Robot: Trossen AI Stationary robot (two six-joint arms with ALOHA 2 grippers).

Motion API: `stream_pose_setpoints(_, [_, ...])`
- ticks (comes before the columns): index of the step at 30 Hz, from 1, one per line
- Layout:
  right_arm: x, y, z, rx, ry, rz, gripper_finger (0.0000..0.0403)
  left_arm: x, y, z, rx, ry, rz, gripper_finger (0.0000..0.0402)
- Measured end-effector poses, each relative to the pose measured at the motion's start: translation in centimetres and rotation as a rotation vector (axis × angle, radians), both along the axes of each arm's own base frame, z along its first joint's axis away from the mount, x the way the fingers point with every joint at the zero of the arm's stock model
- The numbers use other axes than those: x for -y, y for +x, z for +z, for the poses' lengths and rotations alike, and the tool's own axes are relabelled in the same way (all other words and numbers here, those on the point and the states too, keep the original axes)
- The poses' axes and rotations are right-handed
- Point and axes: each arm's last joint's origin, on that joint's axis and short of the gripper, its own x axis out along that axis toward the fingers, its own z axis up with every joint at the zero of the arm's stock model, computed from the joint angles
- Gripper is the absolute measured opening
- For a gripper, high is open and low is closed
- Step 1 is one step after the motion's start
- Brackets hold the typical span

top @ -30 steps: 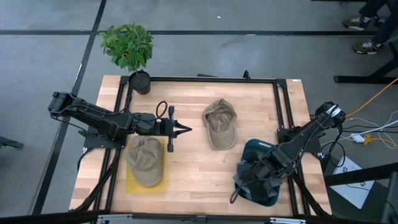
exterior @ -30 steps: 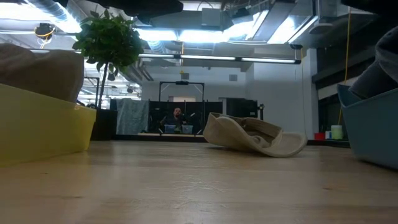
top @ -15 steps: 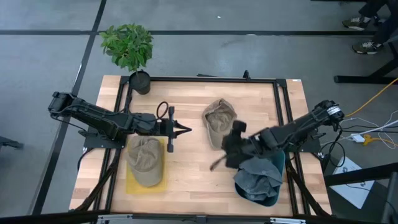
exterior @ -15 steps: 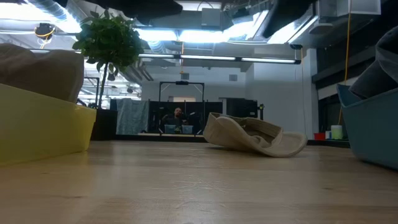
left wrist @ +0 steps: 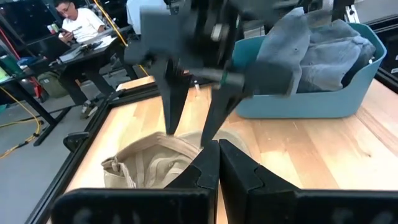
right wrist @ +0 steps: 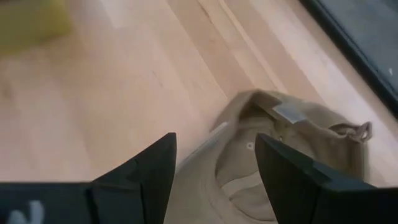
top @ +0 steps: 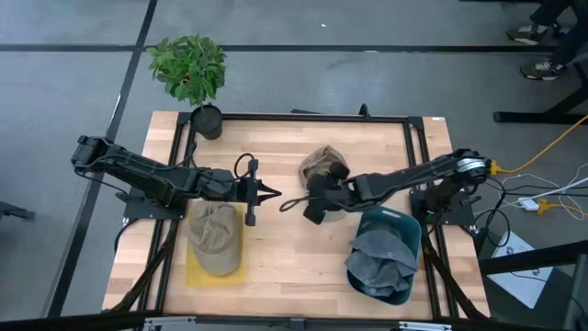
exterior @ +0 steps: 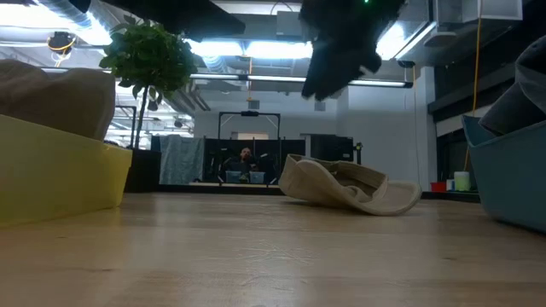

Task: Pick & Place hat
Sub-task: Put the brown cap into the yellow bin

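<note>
Tan hat (right wrist: 283,155): laid upturned on the wooden table (right wrist: 118,87), inside and rear strap exposed. Right gripper (right wrist: 214,165): two dark fingers (right wrist: 149,171) held apart above it. Yellow object (right wrist: 31,22): seen at one corner.

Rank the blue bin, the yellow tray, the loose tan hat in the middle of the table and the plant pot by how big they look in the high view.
1. Blue bin and yellow tray: they look about alike, both partly covered by hats, so unranked.
2. Loose tan hat, partly hidden by the right gripper.
3. Plant pot, clearly smallest.
</note>
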Motion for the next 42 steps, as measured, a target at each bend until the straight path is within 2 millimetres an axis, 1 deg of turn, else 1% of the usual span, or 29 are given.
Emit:
stream_pose_setpoints(9, [2.0,2.2,-4.5,-0.093,0.157,-0.081,0.0218,0.0,-0.1,-0.3,-0.039,0.022,-0.004,0.0009])
stream_pose_setpoints(11, [2.3,2.5,-5.2,-0.108,0.188,-0.085,0.0218,0.0,-0.1,-0.4,-0.047,0.023,-0.004,0.0007])
stream_pose_setpoints(17, [2.7,3.4,-6.1,-0.071,0.246,-0.091,0.0218,0.0,-0.2,-0.6,-0.068,0.041,-0.008,0.0004])
stream_pose_setpoints(24, [3.0,3.6,-7.6,-0.122,0.207,-0.125,0.0218,0.0,-0.2,-0.7,-0.085,0.055,-0.011,0.0008])
stream_pose_setpoints(31, [3.4,2.9,-8.5,-0.221,0.066,-0.182,0.0215,0.0,-0.2,-0.7,-0.084,0.054,-0.012,0.0003])
stream_pose_setpoints(33, [3.5,2.6,-8.5,-0.246,0.033,-0.195,0.0203,0.0,-0.2,-0.7,-0.084,0.054,-0.012,0.0002])
stream_pose_setpoints(35, [3.6,2.4,-8.5,-0.266,0.017,-0.201,0.0176,0.0,-0.2,-0.7,-0.084,0.054,-0.012,0.0003])
stream_pose_setpoints(37, [3.6,2.3,-8.5,-0.277,0.009,-0.203,0.0134,0.0,-0.2,-0.7,-0.084,0.054,-0.012,0.0005])
stream_pose_setpoints(41, [3.6,2.2,-8.5,-0.299,-0.009,-0.170,0.0028,0.0,-0.2,-0.7,-0.084,0.054,-0.012,0.0008])
stream_pose_setpoints(42, [3.6,2.2,-8.4,-0.304,-0.018,-0.158,0.0019,0.0,-0.2,-0.7,-0.084,0.054,-0.012,0.0008])
